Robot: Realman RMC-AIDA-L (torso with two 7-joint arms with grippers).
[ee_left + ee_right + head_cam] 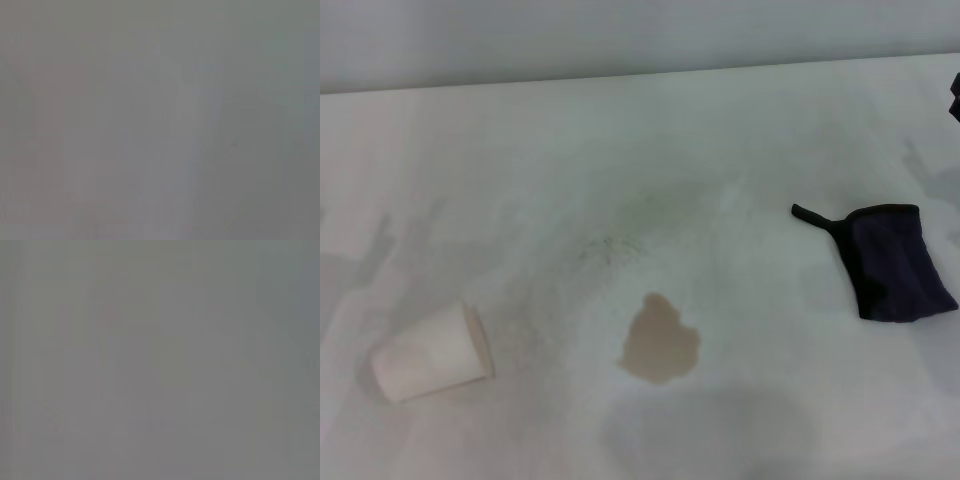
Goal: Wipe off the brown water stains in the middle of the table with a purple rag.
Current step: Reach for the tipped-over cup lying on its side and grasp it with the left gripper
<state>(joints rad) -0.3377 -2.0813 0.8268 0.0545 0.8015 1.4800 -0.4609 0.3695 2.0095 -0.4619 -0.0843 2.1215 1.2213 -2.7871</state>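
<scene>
The table (740, 130) was white and faintly smudged. The stain (660, 345), a tan blob with a small upper lobe, lay near the middle of the near part of the table. The rag (897, 262) lay flat toward the right side, well apart from the stain, its thin loop tail pointing left toward the centre. A white paper cup (428, 354) lay on its side to the left of the stain, mouth facing the stain. A dark sliver showed at the right edge of the head view, beyond the rag; what it was could not be told. Neither gripper was visible, so neither grip could be judged. Both wrist views showed only blank grey.
</scene>
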